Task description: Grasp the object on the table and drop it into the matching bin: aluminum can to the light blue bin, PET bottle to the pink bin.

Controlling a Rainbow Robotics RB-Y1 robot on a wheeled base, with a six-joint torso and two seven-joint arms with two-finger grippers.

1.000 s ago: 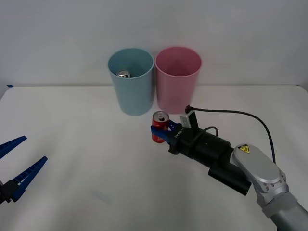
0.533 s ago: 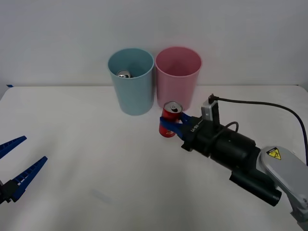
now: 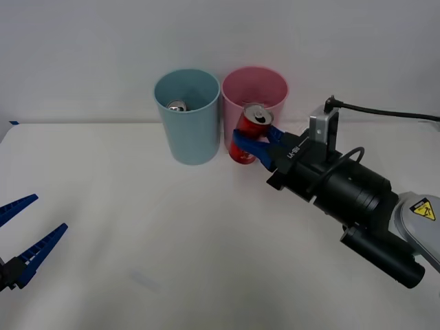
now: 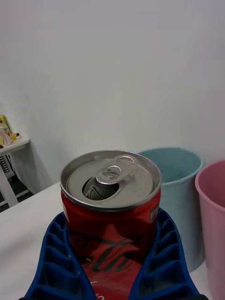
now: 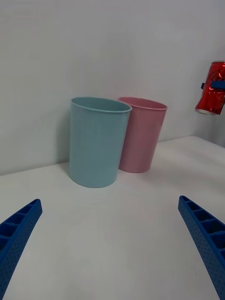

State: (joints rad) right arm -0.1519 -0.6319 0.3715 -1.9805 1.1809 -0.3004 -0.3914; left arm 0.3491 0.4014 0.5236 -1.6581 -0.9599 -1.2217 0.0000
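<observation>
The aluminum can (image 3: 251,134) hangs pinched in our right gripper (image 3: 255,142), off the table (image 3: 137,227), before the pink bin (image 3: 255,103). We judge transport underway; next we shift over the light blue bin (image 3: 187,113). Our left gripper (image 3: 19,237) waits spread.

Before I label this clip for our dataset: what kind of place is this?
Probably a lab test bench: a bare white table against a plain wall, two sorting bins, and a robot's right gripper holding a can.
</observation>
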